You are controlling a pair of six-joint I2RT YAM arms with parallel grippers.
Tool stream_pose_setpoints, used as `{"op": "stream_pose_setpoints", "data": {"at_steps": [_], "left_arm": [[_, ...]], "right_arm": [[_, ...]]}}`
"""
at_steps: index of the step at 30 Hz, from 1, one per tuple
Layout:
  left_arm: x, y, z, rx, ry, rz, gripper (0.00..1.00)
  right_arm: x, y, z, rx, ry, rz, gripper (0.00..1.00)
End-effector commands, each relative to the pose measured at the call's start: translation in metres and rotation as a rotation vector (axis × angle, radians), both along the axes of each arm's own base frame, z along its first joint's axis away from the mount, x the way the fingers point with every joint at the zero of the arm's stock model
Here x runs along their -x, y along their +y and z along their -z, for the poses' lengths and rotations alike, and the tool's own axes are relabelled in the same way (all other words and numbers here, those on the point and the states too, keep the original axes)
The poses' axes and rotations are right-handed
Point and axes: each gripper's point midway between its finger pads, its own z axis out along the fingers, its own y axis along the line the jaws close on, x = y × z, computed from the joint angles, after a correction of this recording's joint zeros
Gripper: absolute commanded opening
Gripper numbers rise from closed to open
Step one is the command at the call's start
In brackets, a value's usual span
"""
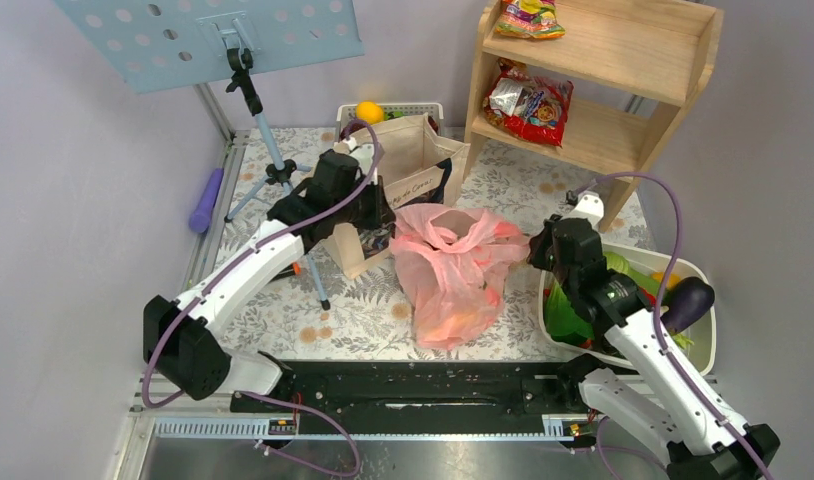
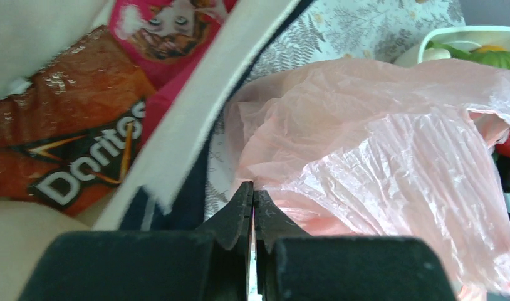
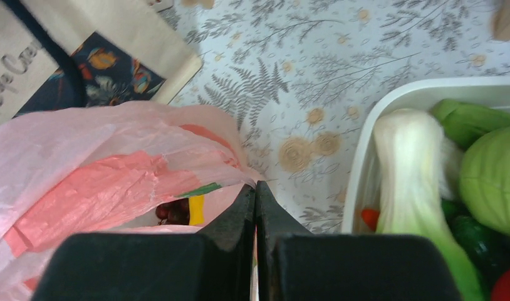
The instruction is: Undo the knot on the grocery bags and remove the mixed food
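Between the two arms, mid-counter [image 1: 313, 310], sits the grocery bag [image 1: 453, 270], pulled taut crosswise. The left pincer [image 1: 388, 222] is nipped shut on its left rim and the right pincer [image 1: 531, 250] on its right. The knot [image 1: 438, 222] looks nearer the left.

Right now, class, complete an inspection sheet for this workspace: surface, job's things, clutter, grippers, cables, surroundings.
Surface: fern-print tablecloth, flat.
Job's things: pink grocery bag mid-table, dark grapes showing inside.
Clutter: canvas tote holding a Doritos packet; white tub of vegetables; wooden shelf with snack packets.
Grippers: left gripper and right gripper both shut on the bag's opposite edges.
Cables: purple cables looping along both arms.
Surroundings: blue perforated panel on a tripod; plain walls.
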Motion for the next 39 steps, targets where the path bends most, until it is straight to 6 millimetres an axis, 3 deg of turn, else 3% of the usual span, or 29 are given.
{"op": "stream_pose_setpoints", "data": {"at_steps": [1, 9, 15, 18, 19, 21, 22, 23, 26, 31, 35, 39], "left_arm": [[-0.007, 0.032, -0.015, -0.015, -0.082, -0.055, 0.0], [-0.017, 0.057, 0.005, -0.07, -0.063, -0.127, 0.0], [-0.015, 0.071, -0.012, -0.09, -0.138, -0.168, 0.0], [-0.004, 0.058, -0.025, -0.04, -0.176, -0.073, 0.04], [0.001, 0.052, -0.033, -0.012, -0.193, -0.03, 0.15], [0.011, 0.041, -0.047, 0.044, -0.226, 0.042, 0.49], [0.015, 0.037, -0.055, 0.069, -0.246, 0.068, 0.61], [0.019, 0.035, -0.062, 0.089, -0.27, 0.087, 0.67], [0.033, 0.034, -0.077, 0.145, -0.32, 0.109, 0.72], [0.063, 0.029, -0.095, 0.301, -0.277, 0.117, 0.72], [0.089, 0.004, -0.1, 0.483, -0.153, 0.159, 0.71], [0.101, -0.024, -0.085, 0.492, -0.072, 0.176, 0.71]], "right_arm": [[-0.017, -0.015, -0.015, 0.034, 0.004, 0.007, 0.0], [-0.044, -0.027, 0.006, 0.037, 0.122, 0.012, 0.0], [-0.045, -0.032, -0.001, -0.014, 0.128, 0.021, 0.0], [-0.037, -0.022, -0.013, -0.061, 0.104, -0.025, 0.0], [-0.033, -0.018, -0.017, -0.074, 0.091, -0.052, 0.06], [-0.022, -0.008, -0.028, -0.105, 0.06, -0.125, 0.32], [-0.016, -0.004, -0.032, -0.116, 0.051, -0.149, 0.43], [-0.011, -0.002, -0.036, -0.128, 0.045, -0.17, 0.54], [0.006, 0.009, -0.045, -0.18, 0.035, -0.229, 0.74], [0.033, 0.054, -0.058, -0.362, 0.053, -0.464, 0.89], [0.044, 0.086, -0.064, -0.383, 0.018, -0.604, 0.95], [0.04, 0.106, -0.072, -0.33, -0.023, -0.645, 0.95]]}}
